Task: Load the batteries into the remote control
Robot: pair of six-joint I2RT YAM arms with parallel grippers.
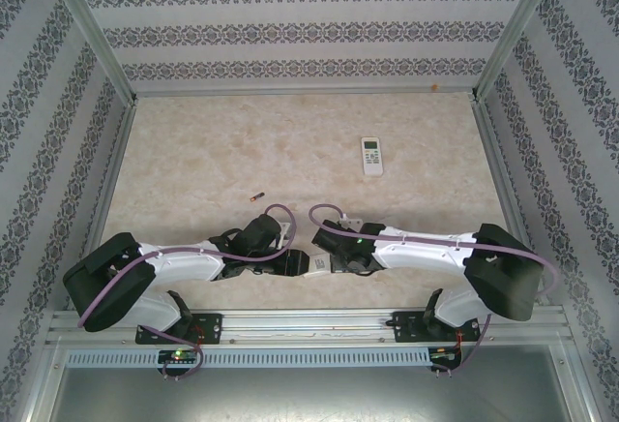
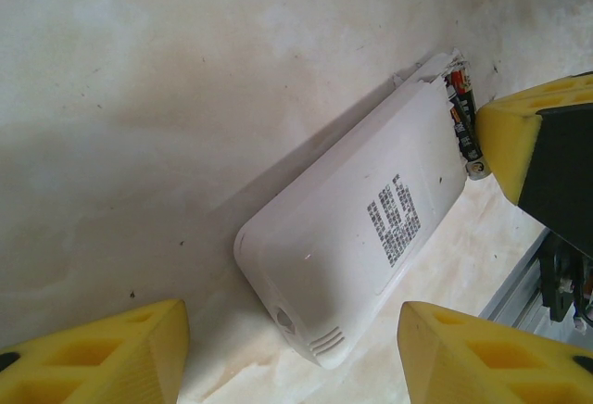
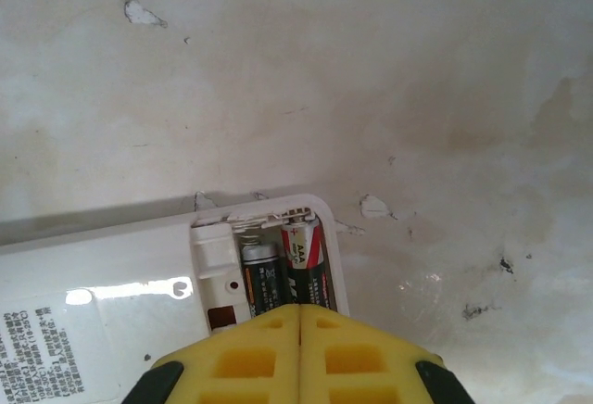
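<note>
on one of the batteries [image 3: 304, 265] the letters "aaa" can be read, in black on a white band between red stripes; the cell beside it is dark. both lie side by side in the uncovered compartment [image 3: 278, 251] at the end of the remote control [image 3: 102, 284], which lies back side up on the counter [image 3: 371, 70]. a printed label [image 2: 397, 219] of grey text is on the back of the remote, but it is too small to read.

the right pincer [image 3: 301, 311] is closed, its two yellow fingers pressed together with no gap. the tips rest over the lower part of the two cells, and it grips nothing between them. the left pincer [image 2: 292, 321] stands spread apart, one finger on each side of the rounded near end of the remote, with a gap on both sides, and it holds nothing.

the fingers are yellow blocks with square hollows. the remote is smooth white plastic with rounded corners and small slits at one end. the counter has a pale marble pattern with some chipped spots. in the top view a loose battery [image 1: 255, 195] lies on the counter, and a second remote [image 1: 372, 155] lies farther back, face up.
</note>
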